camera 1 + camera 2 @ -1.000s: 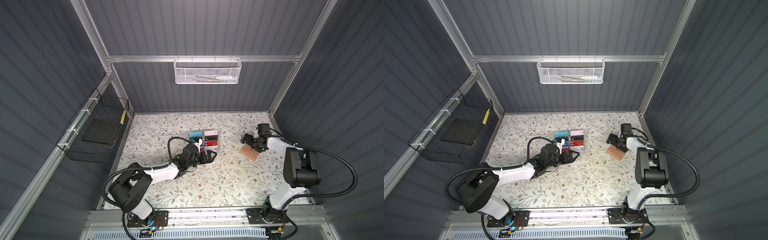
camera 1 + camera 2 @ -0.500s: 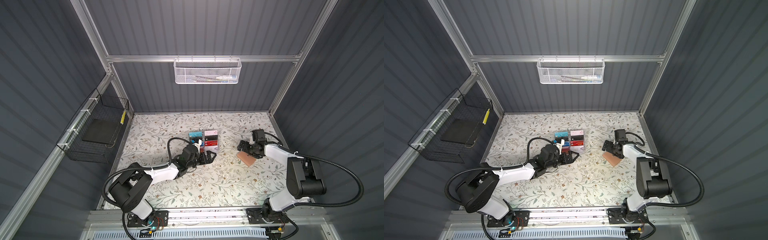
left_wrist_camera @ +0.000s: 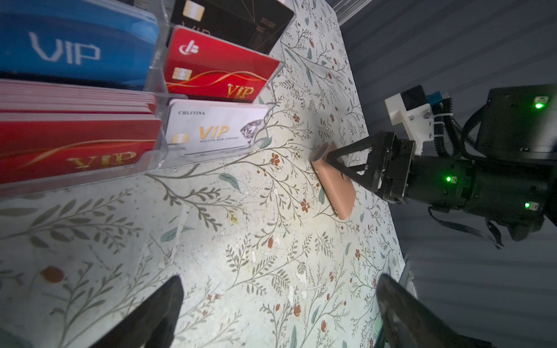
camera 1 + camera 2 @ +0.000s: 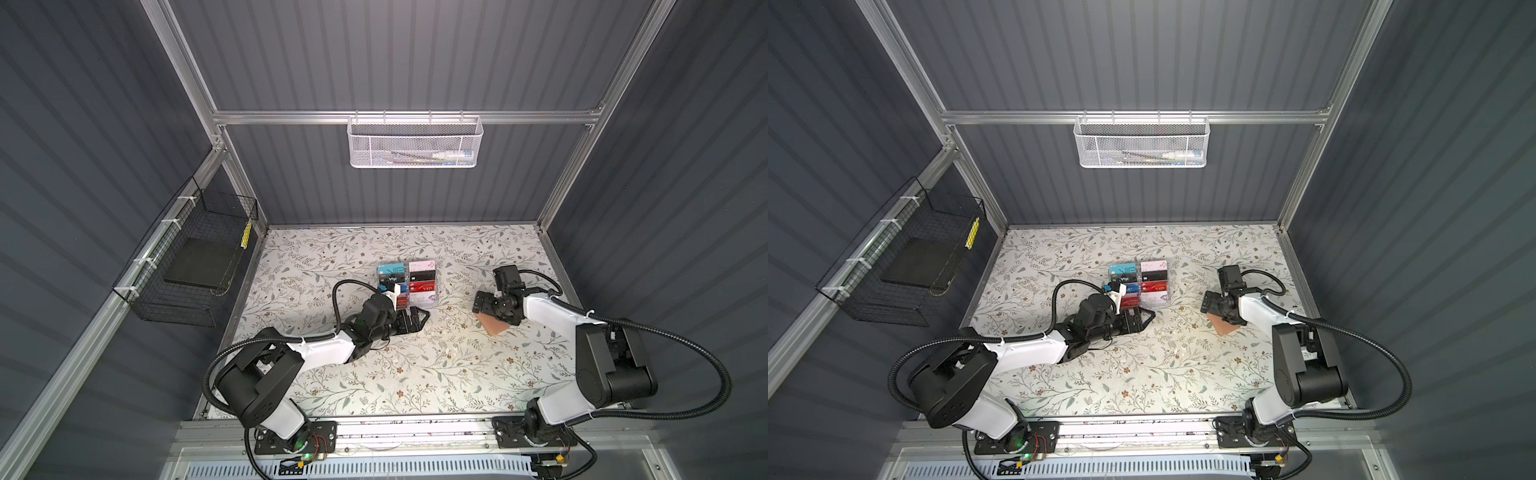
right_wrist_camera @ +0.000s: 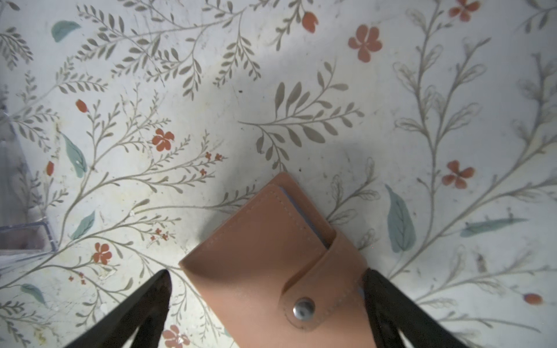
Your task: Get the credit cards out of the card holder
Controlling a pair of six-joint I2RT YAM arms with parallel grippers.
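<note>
Floral tabletop [image 4: 415,365], grey walls [image 4: 415,62]; L jaws wide, R jaws wide astride card holder [image 5: 265,241].

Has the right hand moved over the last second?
Yes. The right hand has shifted toward the clear card rack and the near edge of the table. It now stands open astride the card holder.
</note>
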